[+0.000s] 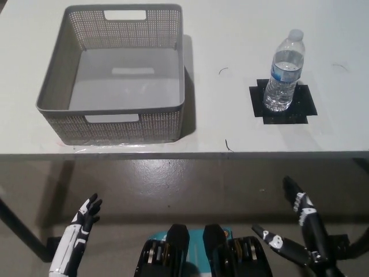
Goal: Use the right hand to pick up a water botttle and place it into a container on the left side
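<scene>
We see a white table [230,34] filling the upper half of the frame. On it, at the upper right, a clear water bottle [284,72] with a white cap and a blue label stands upright on a square of black tape [281,103]. At the upper left of the frame sits a grey basket [112,118] with a perforated wall and handle slots; nothing lies inside it. The bottle and the basket are well apart, with bare tabletop between them, and a few thin dark marks show on that surface.

Below the table edge, over the grey floor, we find both hands held low. Our black right hand [297,228] is at the lower right of the frame, its fingers spread apart and holding nothing, well below the bottle. Our white left hand [81,228] rests at the lower left, fingers also apart and empty, below the basket's near side.
</scene>
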Motion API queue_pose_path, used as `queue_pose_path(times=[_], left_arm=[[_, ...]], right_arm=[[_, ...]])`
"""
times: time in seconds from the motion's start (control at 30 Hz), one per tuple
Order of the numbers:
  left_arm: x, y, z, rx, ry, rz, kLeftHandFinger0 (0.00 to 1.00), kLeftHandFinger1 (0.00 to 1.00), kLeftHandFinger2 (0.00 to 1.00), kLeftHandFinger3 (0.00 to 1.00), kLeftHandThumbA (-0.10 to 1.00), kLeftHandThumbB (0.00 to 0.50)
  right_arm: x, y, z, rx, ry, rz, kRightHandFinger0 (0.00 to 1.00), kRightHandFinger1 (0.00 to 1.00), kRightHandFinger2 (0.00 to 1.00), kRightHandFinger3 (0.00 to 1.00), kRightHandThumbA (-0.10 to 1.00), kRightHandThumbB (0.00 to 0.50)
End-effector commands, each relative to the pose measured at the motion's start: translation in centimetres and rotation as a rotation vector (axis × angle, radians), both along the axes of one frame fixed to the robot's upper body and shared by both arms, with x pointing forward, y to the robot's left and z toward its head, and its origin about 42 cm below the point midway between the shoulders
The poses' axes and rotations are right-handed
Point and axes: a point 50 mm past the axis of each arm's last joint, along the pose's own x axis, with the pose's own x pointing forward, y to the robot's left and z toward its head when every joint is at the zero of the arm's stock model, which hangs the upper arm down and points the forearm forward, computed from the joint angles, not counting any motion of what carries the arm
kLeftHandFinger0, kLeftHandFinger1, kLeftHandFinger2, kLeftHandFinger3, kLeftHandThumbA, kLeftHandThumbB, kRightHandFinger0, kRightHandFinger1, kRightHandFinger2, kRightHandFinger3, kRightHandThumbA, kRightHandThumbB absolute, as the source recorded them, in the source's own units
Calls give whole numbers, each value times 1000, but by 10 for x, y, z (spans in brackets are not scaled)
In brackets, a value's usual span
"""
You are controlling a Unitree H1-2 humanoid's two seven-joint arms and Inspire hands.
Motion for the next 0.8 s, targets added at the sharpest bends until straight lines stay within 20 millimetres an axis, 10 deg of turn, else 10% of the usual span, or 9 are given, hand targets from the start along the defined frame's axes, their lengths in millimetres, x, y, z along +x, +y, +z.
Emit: queue_pose_path(times=[0.0, 0.77], left_arm=[[1, -5, 8, -39, -50, -44, 1000, 1000, 1000, 1000, 1000, 275], [11, -14, 2, -13, -24, -87, 1000, 1000, 1000, 1000, 1000, 280]], right_arm=[[3, -5, 43, 12, -214, -64, 1000, 1000, 1000, 1000, 967, 251], [127, -45, 115, -2, -299, -258, 1000, 1000, 1000, 1000, 945, 266]])
